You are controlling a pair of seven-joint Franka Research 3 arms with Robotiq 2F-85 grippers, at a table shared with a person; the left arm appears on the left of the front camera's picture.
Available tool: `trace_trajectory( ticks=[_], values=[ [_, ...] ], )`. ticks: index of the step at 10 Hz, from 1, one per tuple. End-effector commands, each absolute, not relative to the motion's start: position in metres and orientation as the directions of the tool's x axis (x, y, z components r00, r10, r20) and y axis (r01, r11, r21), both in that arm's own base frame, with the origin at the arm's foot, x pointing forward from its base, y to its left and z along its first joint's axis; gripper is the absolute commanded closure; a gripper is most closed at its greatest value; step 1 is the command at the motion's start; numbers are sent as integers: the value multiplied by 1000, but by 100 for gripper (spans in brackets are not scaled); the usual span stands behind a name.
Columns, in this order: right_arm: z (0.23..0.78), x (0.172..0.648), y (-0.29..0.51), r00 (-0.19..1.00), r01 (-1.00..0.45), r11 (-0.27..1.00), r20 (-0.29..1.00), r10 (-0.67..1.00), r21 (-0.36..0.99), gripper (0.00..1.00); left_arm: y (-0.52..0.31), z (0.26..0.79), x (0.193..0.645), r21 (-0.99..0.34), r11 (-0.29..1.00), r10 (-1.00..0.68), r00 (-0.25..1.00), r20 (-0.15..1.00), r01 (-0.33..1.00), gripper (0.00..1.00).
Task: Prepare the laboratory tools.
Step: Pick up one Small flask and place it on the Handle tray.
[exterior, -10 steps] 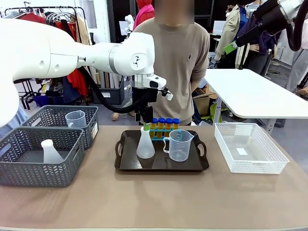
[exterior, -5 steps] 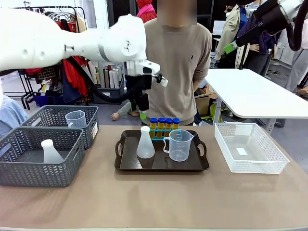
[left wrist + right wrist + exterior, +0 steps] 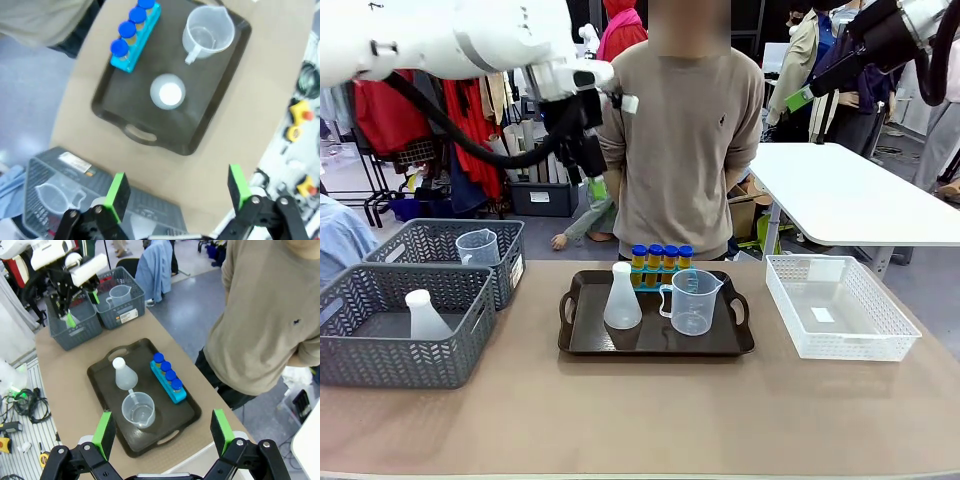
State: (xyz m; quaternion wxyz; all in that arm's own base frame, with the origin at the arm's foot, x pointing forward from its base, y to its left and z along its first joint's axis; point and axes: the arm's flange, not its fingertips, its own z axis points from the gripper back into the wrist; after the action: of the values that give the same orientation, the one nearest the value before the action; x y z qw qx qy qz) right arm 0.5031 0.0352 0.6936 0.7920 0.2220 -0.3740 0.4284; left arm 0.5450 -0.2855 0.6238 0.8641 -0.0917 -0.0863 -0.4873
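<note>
On the dark tray (image 3: 580, 335) stand a white conical flask (image 3: 622, 297), a clear handled beaker (image 3: 692, 302) and several orange tubes with blue caps (image 3: 660, 260) in a cyan rack. My left gripper (image 3: 596, 190) hangs high above the table, up and left of the tray, open and empty. The left wrist view looks down between its green pads (image 3: 119, 196) at the flask (image 3: 169, 92), beaker (image 3: 207, 32) and blue caps (image 3: 134, 27). My right gripper (image 3: 798, 100) is raised at the top right, open (image 3: 162, 431), to the right of the tray (image 3: 185, 415).
Two grey baskets (image 3: 380, 350) stand at the left; one holds another flask (image 3: 423, 315), the other another beaker (image 3: 477, 247). A white mesh basket (image 3: 840, 305) sits at the right. A person (image 3: 690, 130) stands behind the tray at the far edge.
My left gripper has risen from the flask's neck and swung up and to the left. The flask stays standing on the tray. The right arm has not moved.
</note>
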Motion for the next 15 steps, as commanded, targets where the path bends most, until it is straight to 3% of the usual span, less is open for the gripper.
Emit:
trace_trajectory(
  ticks=[1, 6, 12, 14, 15],
  values=[
    [694, 502, 37, 348, -847, 531, 788, 507, 33, 0, -255, 643, 530, -80, 513, -790, 507, 346, 854, 0],
    [694, 502, 37, 348, -847, 531, 788, 507, 33, 0, -198, 693, 525, -87, 596, -633, 534, 560, 798, 0],
    [694, 502, 37, 348, -847, 531, 788, 507, 33, 0, -146, 723, 520, -87, 624, -572, 530, 626, 776, 0],
    [694, 502, 37, 348, -847, 531, 788, 507, 33, 0, -157, 720, 516, 5, 560, -665, 446, 599, 829, 0],
    [694, 502, 37, 348, -847, 531, 788, 507, 33, 0, -152, 733, 528, -75, 639, -583, 546, 602, 765, 0]
  ],
)
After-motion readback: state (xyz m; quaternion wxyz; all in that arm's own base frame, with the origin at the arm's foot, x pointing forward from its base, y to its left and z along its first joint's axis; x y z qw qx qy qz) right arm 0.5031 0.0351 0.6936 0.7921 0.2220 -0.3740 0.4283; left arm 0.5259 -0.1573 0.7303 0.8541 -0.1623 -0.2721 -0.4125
